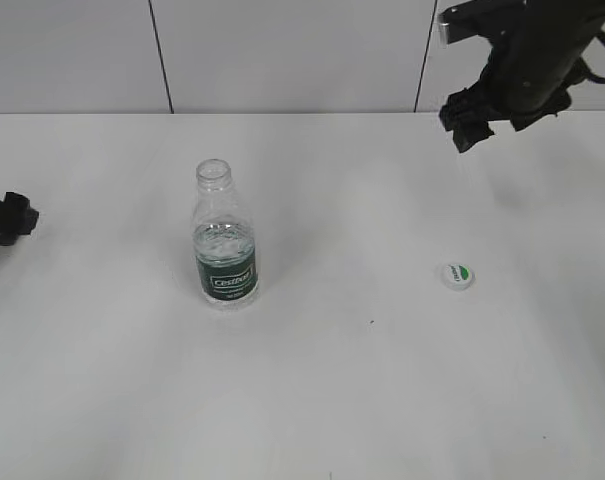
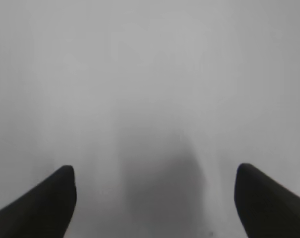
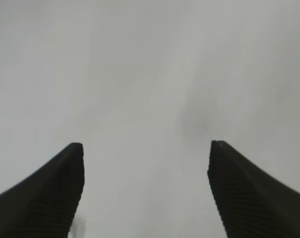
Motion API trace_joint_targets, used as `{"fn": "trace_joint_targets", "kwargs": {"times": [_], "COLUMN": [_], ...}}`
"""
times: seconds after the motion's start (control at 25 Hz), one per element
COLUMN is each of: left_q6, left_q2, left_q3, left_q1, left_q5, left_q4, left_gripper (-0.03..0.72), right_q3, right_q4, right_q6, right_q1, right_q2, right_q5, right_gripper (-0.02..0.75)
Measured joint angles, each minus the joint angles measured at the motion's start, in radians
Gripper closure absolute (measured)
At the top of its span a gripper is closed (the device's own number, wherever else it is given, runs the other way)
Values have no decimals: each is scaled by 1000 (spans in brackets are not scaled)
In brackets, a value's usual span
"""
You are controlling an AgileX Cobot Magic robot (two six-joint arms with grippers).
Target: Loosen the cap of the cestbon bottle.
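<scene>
Small round white plastic cap [image 1: 455, 276] already off, lying on white table [image 1: 342, 400], well apart from open-necked clear plastic Cestbon bottle [image 1: 224, 240]. Task looks done. Left gripper [image 2: 154, 181] and right gripper [image 3: 146, 158] both spread wide, empty.

Clear glossy plastic bottle [image 1: 225, 250], matt table [image 1: 332, 400]

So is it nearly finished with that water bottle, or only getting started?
It looks finished. The cestbon bottle stands upright with an open neck, and the cap lies on the table well off to its right. Nothing is in hand: the left gripper and the right gripper are both open, empty and away from the bottle. No step seems left.
</scene>
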Motion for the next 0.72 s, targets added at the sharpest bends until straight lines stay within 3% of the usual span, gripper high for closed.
{"fn": "trace_joint_targets", "kwargs": {"times": [0.2,0.44,0.56,0.72], "left_q6": [1,33,125,176], "left_q2": [-9,-13,-14,-40], "left_q3": [-218,-482,-596,-689], "left_q1": [-35,-60,-60,-61], "left_q5": [557,1108,1294,1381], "left_q4": [-67,-199,-319,-439], "left_gripper": [104,104,104,104], "right_q3": [-79,-157,-211,-285], "right_q4": [-97,-39,65,145], "right_q6": [74,62,-4,-38], "right_q1": [0,-1,-3,-3], "right_q2": [0,0,0,0], "right_q5": [199,424,471,476], "right_gripper": [144,143,143,143]}}
